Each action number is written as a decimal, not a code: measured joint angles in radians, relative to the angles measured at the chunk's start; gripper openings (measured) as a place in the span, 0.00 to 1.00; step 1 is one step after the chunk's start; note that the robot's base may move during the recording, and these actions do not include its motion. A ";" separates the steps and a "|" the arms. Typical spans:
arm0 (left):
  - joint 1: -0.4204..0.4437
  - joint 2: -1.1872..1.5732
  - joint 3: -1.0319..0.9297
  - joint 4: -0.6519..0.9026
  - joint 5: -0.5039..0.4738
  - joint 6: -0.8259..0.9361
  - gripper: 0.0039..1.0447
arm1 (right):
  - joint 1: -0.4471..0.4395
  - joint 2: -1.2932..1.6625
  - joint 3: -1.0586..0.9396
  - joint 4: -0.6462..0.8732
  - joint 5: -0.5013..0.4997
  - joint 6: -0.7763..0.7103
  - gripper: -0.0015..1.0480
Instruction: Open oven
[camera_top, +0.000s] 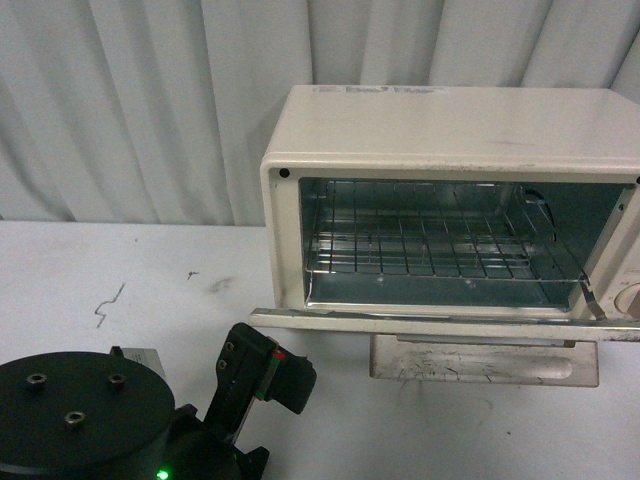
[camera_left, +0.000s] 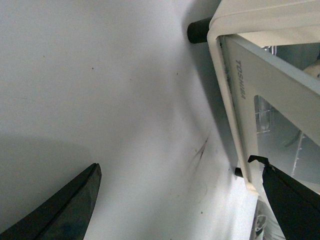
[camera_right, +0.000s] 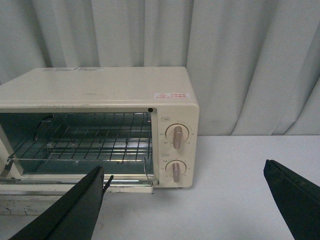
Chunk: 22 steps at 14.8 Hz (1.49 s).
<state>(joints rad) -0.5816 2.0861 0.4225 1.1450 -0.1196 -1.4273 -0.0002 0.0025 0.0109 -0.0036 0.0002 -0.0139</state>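
The left hand (camera_left: 175, 164) is open, low over the white table (camera_top: 100, 260). The right hand (camera_right: 183, 166) is open too, facing the oven (camera_top: 440, 130). The oven sits on the table, door (camera_top: 440, 322) partly down, wire rack (camera_top: 430, 250) and 2 knobs (camera_right: 176, 136) showing. A curtain (camera_top: 130, 100) hangs behind.

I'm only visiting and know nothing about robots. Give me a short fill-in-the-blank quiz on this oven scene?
1. The oven has its door folded partly down, so it is ____.
2. Inside sits a bare wire ____.
3. Its front panel carries ____ round knobs.
4. The right gripper is spread and holds ____.
Missing words: open; rack; two; nothing.
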 joint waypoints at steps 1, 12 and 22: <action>0.004 -0.017 -0.010 0.004 0.001 -0.005 0.94 | 0.000 0.000 0.000 0.000 0.000 0.000 0.94; 0.191 -0.296 -0.246 0.030 0.073 0.021 0.94 | 0.000 0.000 0.000 0.000 0.000 0.000 0.94; 0.467 -1.077 -0.337 -0.508 0.228 0.221 0.94 | 0.000 0.000 0.000 0.000 0.000 0.000 0.94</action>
<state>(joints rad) -0.1150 1.0088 0.0853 0.6369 0.1085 -1.2064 -0.0002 0.0029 0.0109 -0.0036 0.0002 -0.0139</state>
